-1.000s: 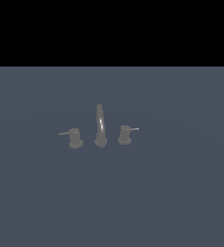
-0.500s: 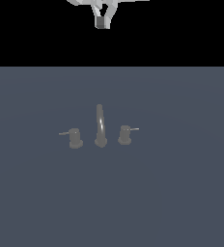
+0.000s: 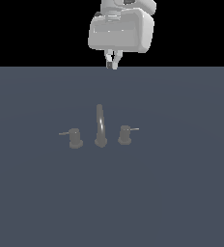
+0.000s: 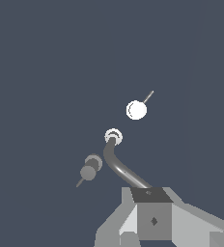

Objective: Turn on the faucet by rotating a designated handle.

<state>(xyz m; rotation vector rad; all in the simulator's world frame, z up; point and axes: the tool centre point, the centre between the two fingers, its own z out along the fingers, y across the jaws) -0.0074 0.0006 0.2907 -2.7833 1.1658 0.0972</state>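
A three-piece grey faucet [image 3: 100, 126] stands on a flat slate-blue surface [image 3: 181, 193] — arched spout [image 3: 100, 123] in the middle, a knob on each side. The handle [image 3: 125, 134], lever pointing to the exterior view's right, sits just beside the spout; its twin knob [image 3: 74, 138] mirrors it. Farther back and high above, the white gripper [image 3: 112, 63] hangs with fingertips seemingly almost together — holding nothing

Arm above gripper [image 3: 112, 62] cut off by exterior view's top edge; jaw gap too small to judge. Spout [image 4: 119, 164] tip hidden behind gripper in wrist view.
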